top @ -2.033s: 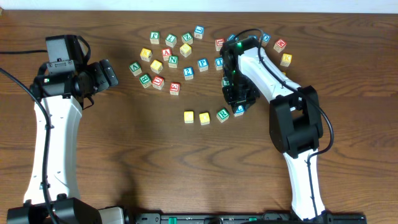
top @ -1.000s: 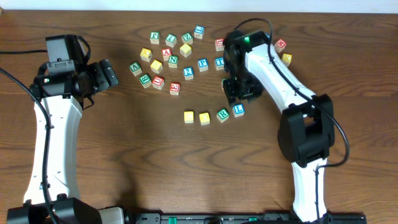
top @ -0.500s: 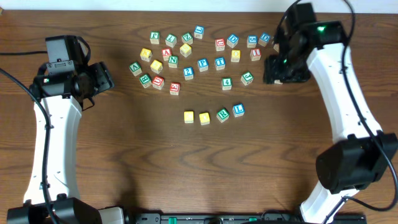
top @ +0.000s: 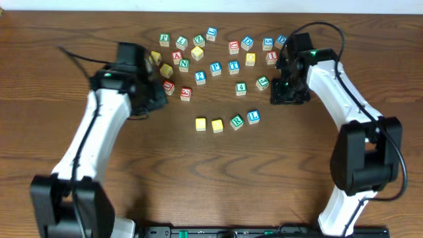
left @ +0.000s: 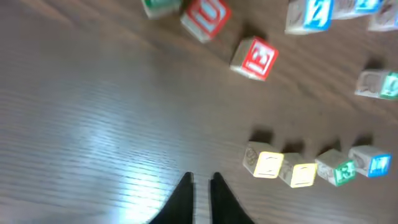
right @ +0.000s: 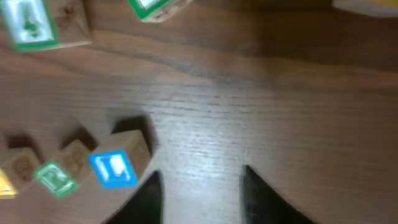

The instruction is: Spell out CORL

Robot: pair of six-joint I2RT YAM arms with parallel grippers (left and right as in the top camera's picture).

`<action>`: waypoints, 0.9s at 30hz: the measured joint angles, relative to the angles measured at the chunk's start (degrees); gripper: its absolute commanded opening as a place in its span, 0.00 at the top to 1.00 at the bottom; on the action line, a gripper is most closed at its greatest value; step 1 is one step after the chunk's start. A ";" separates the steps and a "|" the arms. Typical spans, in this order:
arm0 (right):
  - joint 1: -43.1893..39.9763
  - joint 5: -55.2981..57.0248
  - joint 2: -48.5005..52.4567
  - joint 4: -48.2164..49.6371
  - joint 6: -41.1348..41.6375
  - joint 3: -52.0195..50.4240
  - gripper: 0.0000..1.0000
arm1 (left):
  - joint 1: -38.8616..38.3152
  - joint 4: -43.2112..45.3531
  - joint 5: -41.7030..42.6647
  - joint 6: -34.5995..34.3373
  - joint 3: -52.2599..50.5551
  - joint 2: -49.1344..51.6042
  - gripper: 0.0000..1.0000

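Four letter blocks lie in a row on the table: a yellow block (top: 201, 123), a second yellow block (top: 217, 125), a green R block (top: 236, 121) and a blue L block (top: 253, 117). The left wrist view shows the same row, with the first yellow block (left: 268, 164) and the blue L block (left: 374, 163) at its ends. My left gripper (top: 155, 99) (left: 201, 180) is shut and empty, left of the row. My right gripper (top: 289, 92) (right: 199, 180) is open with nothing between its fingers, to the right of the blue L block (right: 115, 167).
Several loose letter blocks are scattered across the back of the table, among them a red block (top: 186, 94) (left: 255, 58) near my left gripper and a green block (top: 262, 82) close to my right gripper. Bare wood lies in front of the row.
My left arm has swung in from the far left towards the blocks and its jaws have shut. My right gripper has left the blue L block at the row's end and drawn off to the right.
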 measured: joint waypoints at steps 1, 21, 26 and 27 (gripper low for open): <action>0.00 -0.04 1.36 -0.02 0.33 -0.02 0.86 | -1.31 -0.20 0.00 -1.33 -0.02 1.97 0.92; 1.97 -2.95 6.32 1.95 0.59 -0.31 0.88 | -11.43 0.04 -1.42 -11.19 -1.31 11.89 0.92; 2.75 -3.02 6.64 2.10 0.59 -0.37 0.87 | -11.43 0.72 -1.53 -11.69 -1.33 13.35 0.92; 2.91 -3.02 6.64 2.12 0.61 -0.42 0.87 | -11.43 0.98 -1.55 -11.80 -1.36 13.46 0.92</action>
